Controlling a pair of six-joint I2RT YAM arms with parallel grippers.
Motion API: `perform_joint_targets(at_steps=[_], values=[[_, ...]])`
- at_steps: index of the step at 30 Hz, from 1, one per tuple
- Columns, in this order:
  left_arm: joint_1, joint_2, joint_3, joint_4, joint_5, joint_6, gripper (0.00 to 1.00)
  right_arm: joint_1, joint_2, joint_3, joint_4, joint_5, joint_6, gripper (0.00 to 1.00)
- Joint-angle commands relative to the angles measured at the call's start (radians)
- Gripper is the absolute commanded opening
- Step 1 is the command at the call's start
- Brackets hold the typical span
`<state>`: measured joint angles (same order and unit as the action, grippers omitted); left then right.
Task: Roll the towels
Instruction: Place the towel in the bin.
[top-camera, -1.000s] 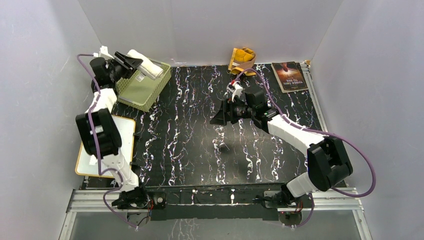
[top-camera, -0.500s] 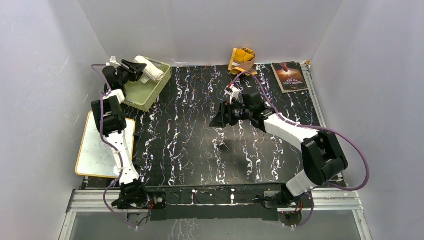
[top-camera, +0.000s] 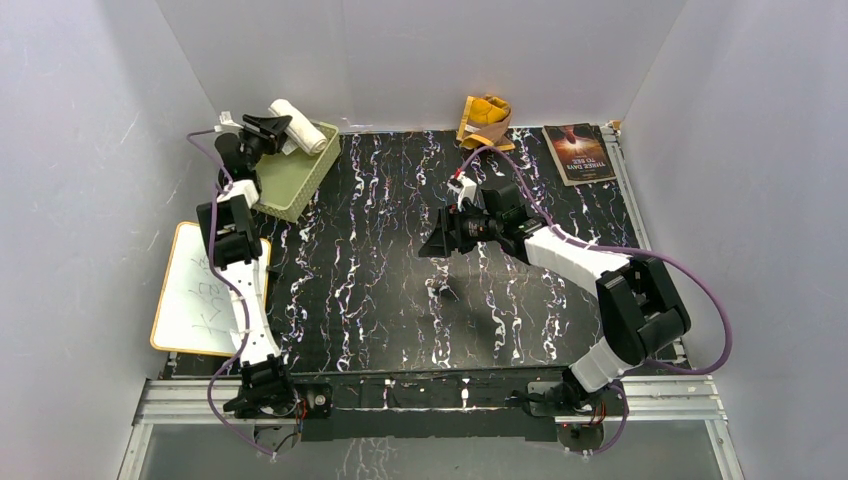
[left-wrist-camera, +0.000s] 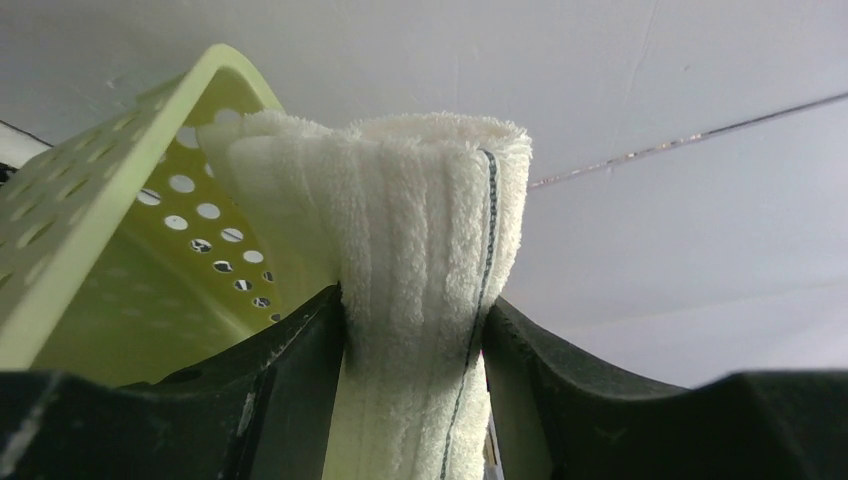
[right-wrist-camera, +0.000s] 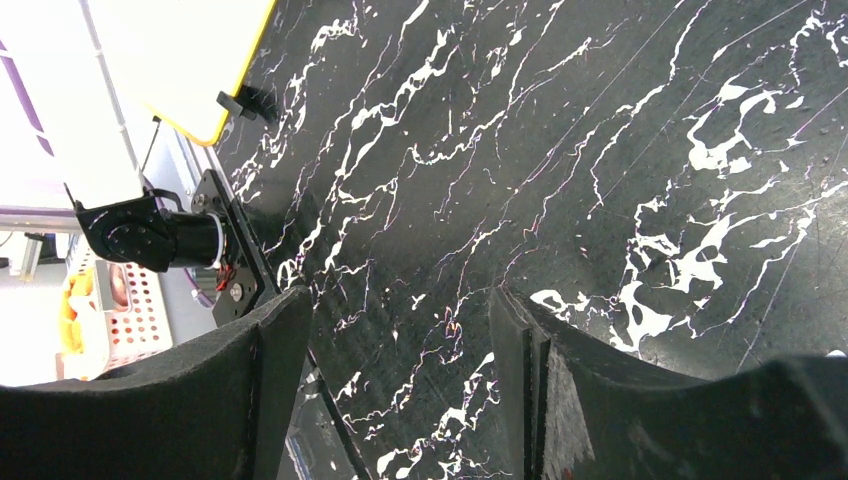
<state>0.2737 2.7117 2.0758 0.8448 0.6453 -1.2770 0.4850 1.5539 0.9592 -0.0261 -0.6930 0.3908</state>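
Note:
My left gripper (top-camera: 281, 128) is shut on the rolled cream-white towel (top-camera: 303, 126) and holds it above the back rim of the green basket (top-camera: 290, 172). In the left wrist view the towel roll (left-wrist-camera: 420, 220) stands between both fingers, pressed on each side, with my left gripper (left-wrist-camera: 412, 312) just past the perforated green basket (left-wrist-camera: 90, 240). The mustard-yellow towel (top-camera: 487, 118) lies crumpled against the back wall. My right gripper (top-camera: 437, 238) hovers over the middle of the table, open and empty. The right wrist view shows only marbled tabletop between the jaws of the right gripper (right-wrist-camera: 395, 315).
A dark-covered book (top-camera: 579, 152) lies at the back right. A yellow-rimmed whiteboard (top-camera: 205, 290) sits at the left edge and also shows as the whiteboard (right-wrist-camera: 170, 50) in the right wrist view. White walls close in the left, back and right sides.
The left arm has stretched farther back, lowering the towel roll toward the basket's back rim. The right gripper has shifted only slightly.

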Motion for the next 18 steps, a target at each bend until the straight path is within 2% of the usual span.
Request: perform_joint_targets(at_steps=[1, 8, 14, 18], values=[[-0.019, -0.049, -0.088, -0.041, -0.113, 0.004, 0.50, 0.004, 0.013, 0.051, 0.037, -0.016, -0.022, 0.63], [-0.055, -0.183, -0.262, -0.203, -0.227, 0.053, 0.50, 0.004, 0.022, 0.062, 0.037, -0.020, -0.024, 0.63], [-0.090, -0.239, -0.258, -0.434, -0.344, 0.110, 0.52, 0.004, 0.012, 0.060, 0.036, -0.019, -0.024, 0.63], [-0.106, -0.222, -0.200, -0.545, -0.390, 0.152, 0.60, 0.004, -0.001, 0.055, 0.027, -0.017, -0.033, 0.64]])
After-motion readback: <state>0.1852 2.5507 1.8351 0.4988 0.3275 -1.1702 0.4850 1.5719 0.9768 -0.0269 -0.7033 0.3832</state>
